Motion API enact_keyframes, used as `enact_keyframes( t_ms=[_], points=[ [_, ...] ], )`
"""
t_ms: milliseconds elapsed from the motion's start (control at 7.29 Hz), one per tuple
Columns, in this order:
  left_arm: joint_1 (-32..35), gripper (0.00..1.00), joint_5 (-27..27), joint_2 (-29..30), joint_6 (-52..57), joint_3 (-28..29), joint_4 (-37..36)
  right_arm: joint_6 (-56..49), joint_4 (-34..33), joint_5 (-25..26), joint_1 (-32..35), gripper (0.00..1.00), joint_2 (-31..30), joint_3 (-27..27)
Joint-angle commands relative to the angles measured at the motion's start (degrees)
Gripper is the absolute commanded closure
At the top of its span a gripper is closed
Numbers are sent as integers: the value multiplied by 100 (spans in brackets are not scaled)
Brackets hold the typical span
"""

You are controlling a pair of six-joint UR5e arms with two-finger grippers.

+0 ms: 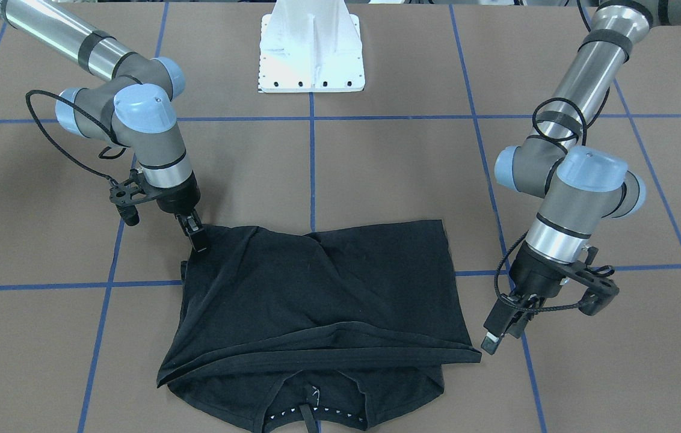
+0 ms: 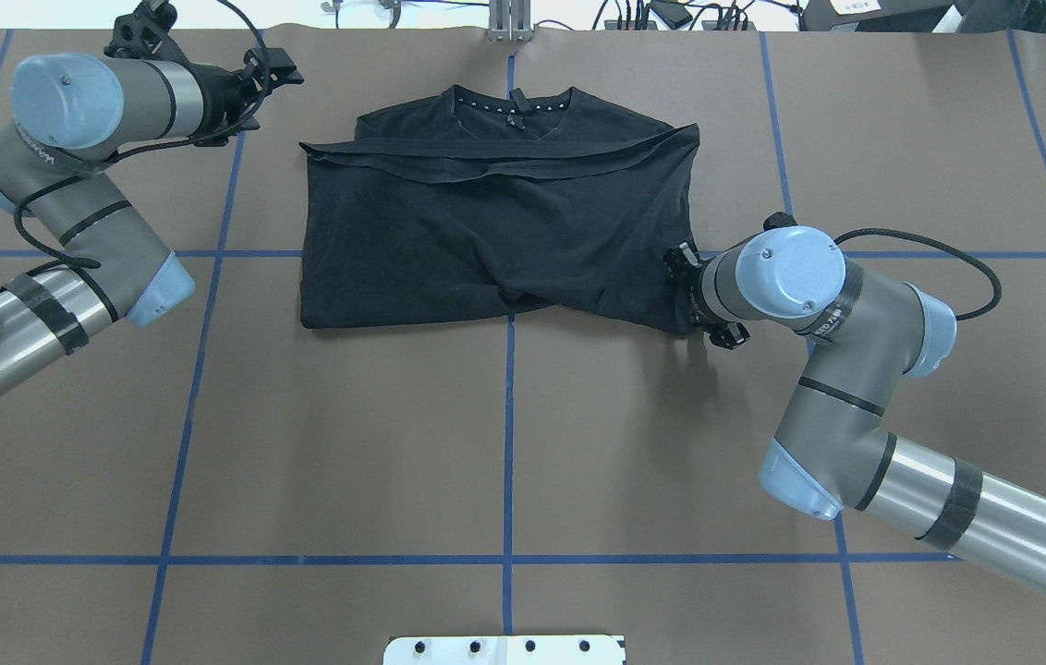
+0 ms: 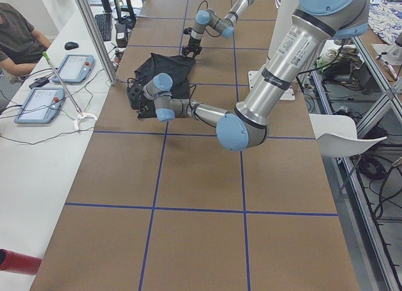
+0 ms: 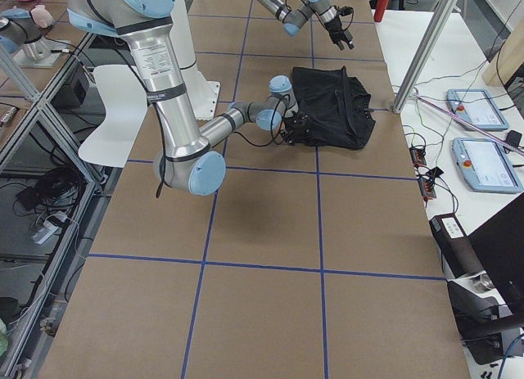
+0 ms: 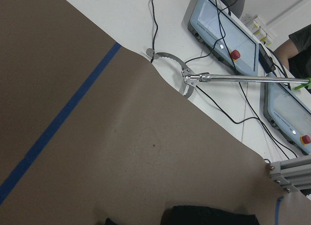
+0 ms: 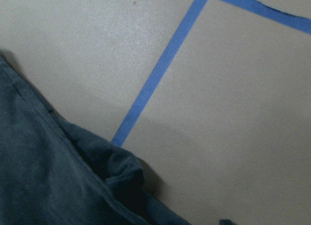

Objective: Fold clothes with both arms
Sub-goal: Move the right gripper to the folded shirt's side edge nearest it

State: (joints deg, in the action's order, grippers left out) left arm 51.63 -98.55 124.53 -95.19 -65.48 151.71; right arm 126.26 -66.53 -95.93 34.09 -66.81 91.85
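The black T-shirt [image 1: 316, 288] lies on the brown table, its lower part folded up over the chest, with the collar [image 2: 509, 97] showing at the far edge. My right gripper [image 1: 197, 237] is closing on the shirt's near corner [image 2: 671, 305], and the wrist view shows bunched fabric [image 6: 121, 171] there. My left gripper [image 1: 502, 335] hovers open just off the folded edge's end [image 1: 476, 355], holding nothing. In the overhead view the left gripper [image 2: 275, 72] sits beyond the shirt's far left corner.
The white mounting base [image 1: 311, 54] stands at the robot's side of the table. Blue tape lines [image 2: 509, 416] grid the brown surface. A person [image 3: 16, 33] sits beyond the far edge by two teach pendants [image 3: 38, 105], a metal post [image 3: 94, 33] and a reach stick [image 5: 233, 78].
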Motion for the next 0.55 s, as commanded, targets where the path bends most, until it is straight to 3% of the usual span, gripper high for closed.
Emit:
enact_keyframes(
  t_ms=[0, 411],
  points=[
    [-3, 1, 2, 1, 0, 0, -1, -5, 0, -14, 1, 100, -69, 87],
    [-3, 1, 2, 1, 0, 0, -1, 4, -131, -320, 19, 100, -287, 543]
  ],
)
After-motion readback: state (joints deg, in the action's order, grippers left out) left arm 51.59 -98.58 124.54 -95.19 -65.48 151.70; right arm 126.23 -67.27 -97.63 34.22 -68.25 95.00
